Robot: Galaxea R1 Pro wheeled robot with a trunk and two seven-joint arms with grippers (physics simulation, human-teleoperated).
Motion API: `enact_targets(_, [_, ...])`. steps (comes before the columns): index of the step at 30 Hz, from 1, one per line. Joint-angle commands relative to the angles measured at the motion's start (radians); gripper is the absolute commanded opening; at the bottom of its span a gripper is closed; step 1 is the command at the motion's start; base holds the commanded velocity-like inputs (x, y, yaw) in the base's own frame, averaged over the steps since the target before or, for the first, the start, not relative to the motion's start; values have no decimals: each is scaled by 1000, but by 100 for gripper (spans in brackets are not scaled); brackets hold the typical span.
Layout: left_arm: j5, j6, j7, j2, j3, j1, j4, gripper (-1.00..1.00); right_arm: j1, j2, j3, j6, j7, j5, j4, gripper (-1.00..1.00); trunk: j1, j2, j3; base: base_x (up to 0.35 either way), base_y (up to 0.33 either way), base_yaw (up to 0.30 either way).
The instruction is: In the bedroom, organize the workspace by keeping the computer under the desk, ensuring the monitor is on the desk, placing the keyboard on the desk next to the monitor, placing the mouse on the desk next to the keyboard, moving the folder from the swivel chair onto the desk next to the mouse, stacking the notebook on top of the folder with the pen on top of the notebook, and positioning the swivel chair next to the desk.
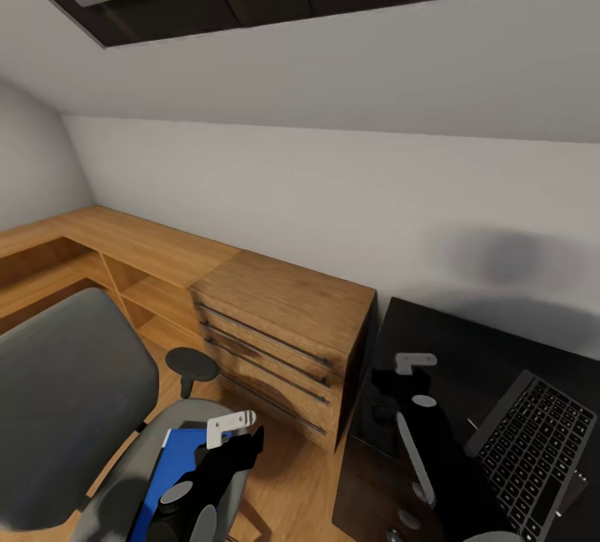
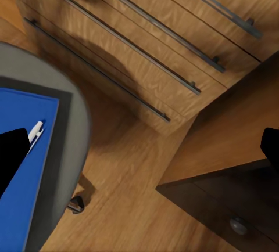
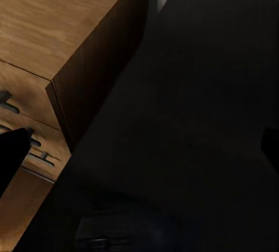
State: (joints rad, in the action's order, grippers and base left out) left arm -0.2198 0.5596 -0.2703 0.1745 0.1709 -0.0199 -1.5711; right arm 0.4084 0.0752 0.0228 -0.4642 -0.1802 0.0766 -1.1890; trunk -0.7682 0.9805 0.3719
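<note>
The swivel chair (image 1: 67,409) stands at the lower left, and the blue folder (image 1: 171,467) lies flat on its grey seat (image 2: 75,147). The white pen (image 2: 35,133) rests on the folder (image 2: 23,171). My left gripper (image 1: 237,434) hovers open above the seat's front edge, empty. The black desk (image 1: 450,342) is at the lower right with the keyboard (image 1: 533,442) on it. Above the desk's left end my right gripper (image 1: 402,371) is open and empty. A dim rounded shape (image 3: 125,231) on the desk may be the mouse. Monitor, computer and notebook are out of view.
A light-wood dresser (image 1: 283,325) with long bar handles stands between chair and desk, against the white sloped wall. Low wooden shelving (image 1: 125,267) runs along the left. A desk drawer knob (image 2: 238,226) shows near the wood floor (image 2: 128,205). The chair's black armrest (image 1: 192,363) is close to the dresser.
</note>
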Motion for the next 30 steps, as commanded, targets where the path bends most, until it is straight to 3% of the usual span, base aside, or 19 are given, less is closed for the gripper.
enact_targets(1, [-10, 3, -9, 0, 1, 0, -1, 100, -15, 4, 1, -32, -2, 7, -39, 100, 0, 1, 1, 0, 0, 0])
enact_targets(6, [-11, 3, -9, 0, -1, 0, 1, 100, -36, 13, 1, -108, -2, -14, -116, 100, 0, 1, 1, 0, 0, 0])
enact_targets(7, [-10, 3, -9, 0, -2, 0, 1, 100, -40, 18, 1, -159, -2, -64, -143, 100, 0, 1, 1, 0, 0, 0])
enact_targets(11, [-10, 3, -9, 0, -2, 0, 2, 100, -41, 19, 1, -180, -2, -95, -153, 100, 0, 1, 1, 0, 0, 0])
enact_targets(17, [-10, 3, -9, 0, -2, 0, 2, 100, -42, 20, 0, -191, -2, -108, -158, 100, 0, 1, 1, -12, 0, 0])
enact_targets(30, [-12, 3, -9, 0, -2, 0, 5, 100, -42, 21, 2, -188, -4, -110, -159, 100, 0, 1, -2, -329, 0, -168])
